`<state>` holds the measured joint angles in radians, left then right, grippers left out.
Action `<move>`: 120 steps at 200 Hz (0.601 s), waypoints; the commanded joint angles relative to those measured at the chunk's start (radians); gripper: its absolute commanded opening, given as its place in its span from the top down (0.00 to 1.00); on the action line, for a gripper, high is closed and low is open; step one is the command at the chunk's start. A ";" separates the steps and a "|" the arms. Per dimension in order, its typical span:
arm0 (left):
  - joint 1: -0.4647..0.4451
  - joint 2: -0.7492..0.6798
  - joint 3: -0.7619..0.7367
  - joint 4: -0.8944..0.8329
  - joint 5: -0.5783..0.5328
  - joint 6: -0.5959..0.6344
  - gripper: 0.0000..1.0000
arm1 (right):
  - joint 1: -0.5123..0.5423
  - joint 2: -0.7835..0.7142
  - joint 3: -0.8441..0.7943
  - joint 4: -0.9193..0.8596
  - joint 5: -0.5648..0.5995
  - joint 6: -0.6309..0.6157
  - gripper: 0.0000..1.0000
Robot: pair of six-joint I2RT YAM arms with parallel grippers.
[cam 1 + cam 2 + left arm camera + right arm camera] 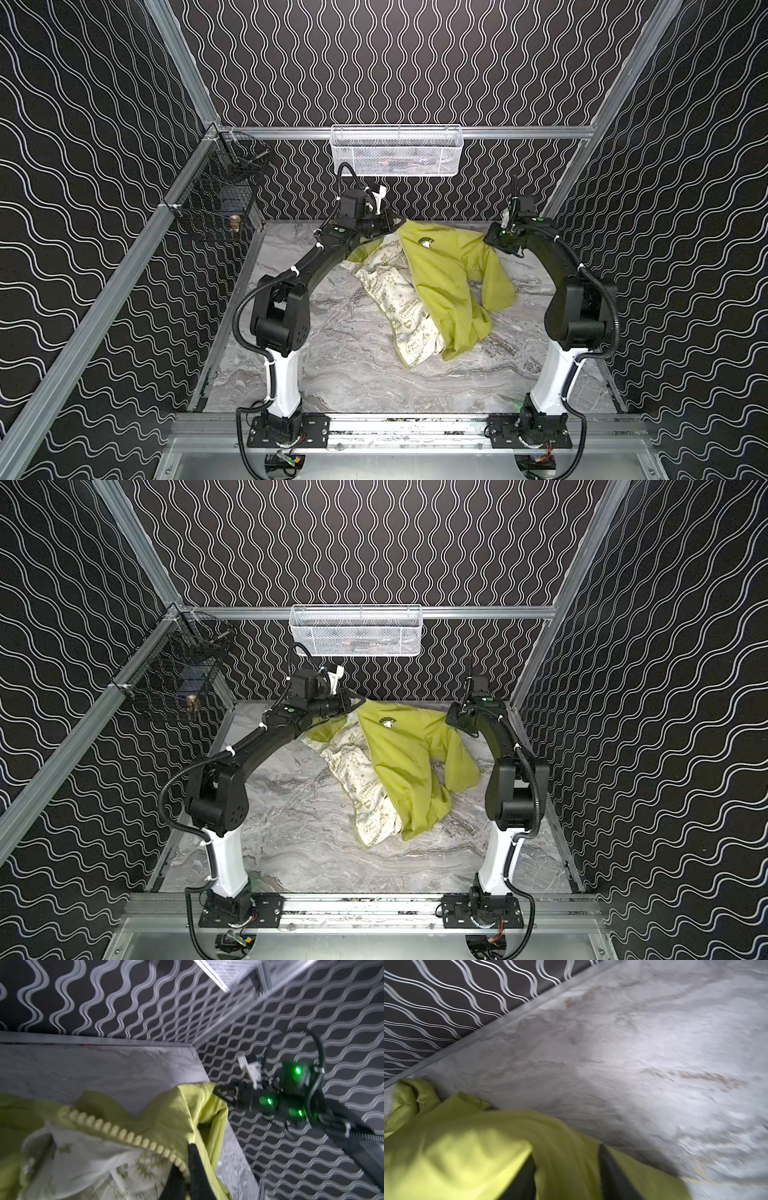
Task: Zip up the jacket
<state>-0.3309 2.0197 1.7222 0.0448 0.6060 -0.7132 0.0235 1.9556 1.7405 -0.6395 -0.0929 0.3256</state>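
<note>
**On the desk (332, 365): jacket (440, 282) position and claw state**

The jacket lies crumpled at the far middle of the desk, with the printed lining (395, 299) exposed on its left. The left claw (184, 1159) is closed on the zipper (116, 1130) edge and holds it raised. The right claw (566, 1155) stands with its fingers (612, 1167) spread and the jacket draped between them.

we judge this a robotics lab cell: aluminium frame (291, 132), left arm (286, 307) and right arm (582, 307) bolted down (marble-look tabletop (353, 374)).
</note>
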 commanded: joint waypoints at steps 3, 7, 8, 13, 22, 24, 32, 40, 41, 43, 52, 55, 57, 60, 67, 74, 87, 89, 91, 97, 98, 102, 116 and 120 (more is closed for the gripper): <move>0.043 0.049 0.030 0.160 0.029 -0.140 1.00 | 0.008 -0.147 -0.102 0.050 -0.043 0.016 0.38; 0.050 0.058 0.037 0.164 0.027 -0.148 1.00 | 0.009 -0.173 -0.129 0.056 -0.047 0.017 0.37; 0.052 0.061 0.039 0.165 0.027 -0.150 1.00 | 0.010 -0.179 -0.134 0.058 -0.050 0.018 0.37; 0.060 0.073 0.046 0.169 0.027 -0.157 1.00 | 0.013 -0.212 -0.163 0.067 -0.060 0.019 0.36; 0.070 0.094 0.062 0.169 0.027 -0.164 1.00 | 0.024 -0.271 -0.220 0.089 -0.077 0.022 0.35; 0.072 0.099 0.068 0.168 0.027 -0.164 1.00 | 0.026 -0.283 -0.231 0.091 -0.083 0.022 0.35; 0.080 0.121 0.087 0.158 0.030 -0.163 1.00 | 0.043 -0.331 -0.278 0.099 -0.108 0.020 0.35; 0.083 0.140 0.106 0.145 0.035 -0.159 1.00 | 0.068 -0.374 -0.320 0.092 -0.118 0.015 0.36; 0.084 0.141 0.108 0.144 0.036 -0.158 1.00 | 0.072 -0.379 -0.326 0.091 -0.118 0.015 0.36; 0.085 0.147 0.110 0.142 0.037 -0.158 1.00 | 0.080 -0.389 -0.337 0.088 -0.117 0.015 0.36; 0.089 0.160 0.116 0.134 0.037 -0.152 1.00 | 0.123 -0.435 -0.387 0.077 -0.110 0.008 0.37; 0.090 0.164 0.116 0.131 0.037 -0.149 1.00 | 0.142 -0.449 -0.406 0.077 -0.108 0.006 0.37; 0.092 0.165 0.117 0.129 0.036 -0.147 1.00 | 0.152 -0.460 -0.417 0.077 -0.106 0.004 0.37; 0.092 0.169 0.116 0.126 0.037 -0.145 1.00 | 0.172 -0.473 -0.434 0.076 -0.101 0.002 0.37; 0.095 0.173 0.114 0.122 0.036 -0.137 1.00 | 0.217 -0.502 -0.473 0.072 -0.088 -0.003 0.37; 0.096 0.179 0.112 0.116 0.033 -0.130 1.00 | 0.261 -0.525 -0.510 0.071 -0.076 -0.006 0.37; 0.101 0.187 0.111 0.107 0.032 -0.121 1.00 | 0.328 -0.549 -0.561 0.051 -0.034 0.003 0.36; 0.101 0.190 0.111 0.106 0.032 -0.120 1.00 | 0.334 -0.550 -0.567 0.047 -0.028 0.006 0.35; 0.101 0.191 0.112 0.104 0.032 -0.118 1.00 | 0.343 -0.551 -0.572 0.044 -0.021 0.010 0.35; 0.103 0.196 0.113 0.102 0.030 -0.115 1.00 | 0.360 -0.554 -0.591 0.041 -0.007 0.018 0.35; 0.104 0.197 0.113 0.102 0.030 -0.116 1.00 | 0.363 -0.554 -0.594 0.040 -0.004 0.019 0.35; 0.106 0.199 0.114 0.102 0.031 -0.115 1.00 | 0.373 -0.556 -0.608 0.042 0.003 0.025 0.34; 0.110 0.206 0.114 0.102 0.031 -0.116 1.00 | 0.402 -0.548 -0.653 0.060 0.005 0.043 0.34; 0.110 0.208 0.114 0.102 0.032 -0.115 1.00 | 0.407 -0.544 -0.661 0.066 -0.001 0.045 0.33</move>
<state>-0.2279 2.2200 1.8267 0.1314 0.6315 -0.8368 0.3943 1.4086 1.1313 -0.5777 -0.1352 0.3340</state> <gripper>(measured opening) 0.063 0.663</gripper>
